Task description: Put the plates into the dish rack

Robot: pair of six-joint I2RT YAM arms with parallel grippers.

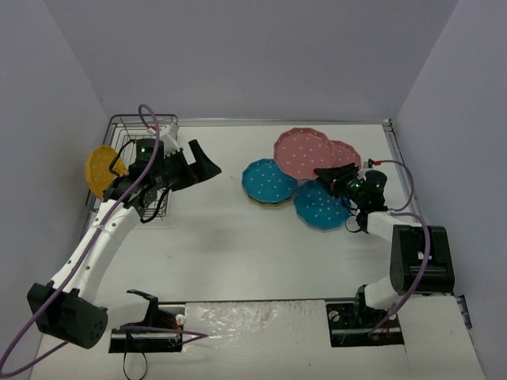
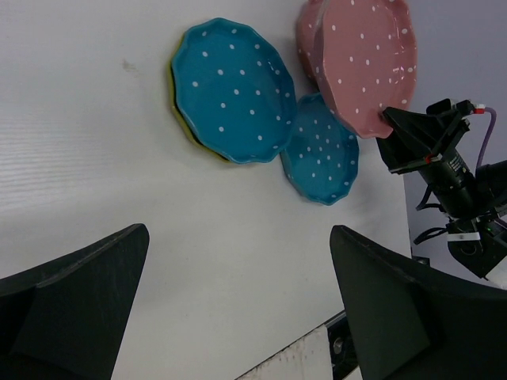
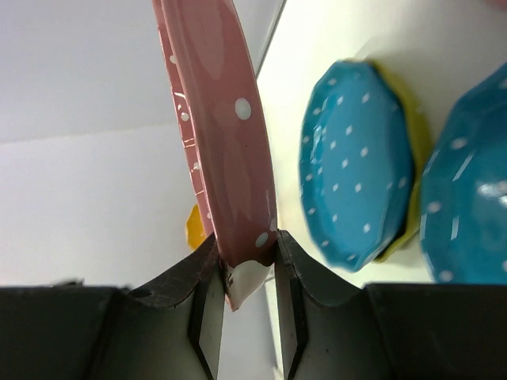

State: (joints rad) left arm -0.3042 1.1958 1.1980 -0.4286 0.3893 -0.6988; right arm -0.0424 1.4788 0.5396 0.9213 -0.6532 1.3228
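Dark wire dish rack (image 1: 131, 119) is seen far left, an orange-yellow plate (image 1: 100, 169) at its side; the left gripper (image 1: 207, 161) is held wide, empty. A pink plate (image 1: 303, 152) is pinched by its rim in the right gripper (image 1: 326, 174); transport to the rack, edge-down between prongs, is judged next.

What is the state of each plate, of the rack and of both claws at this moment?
left claw: open, empty.
right claw: shut on the raised pink plate's rim.
raised pink plate: tilted, lifted off the table.
other pink plate: lying behind it.
left blue plate: stacked on a yellow plate.
right blue plate: flat on the table.
orange plate: leaning at the rack's left side.
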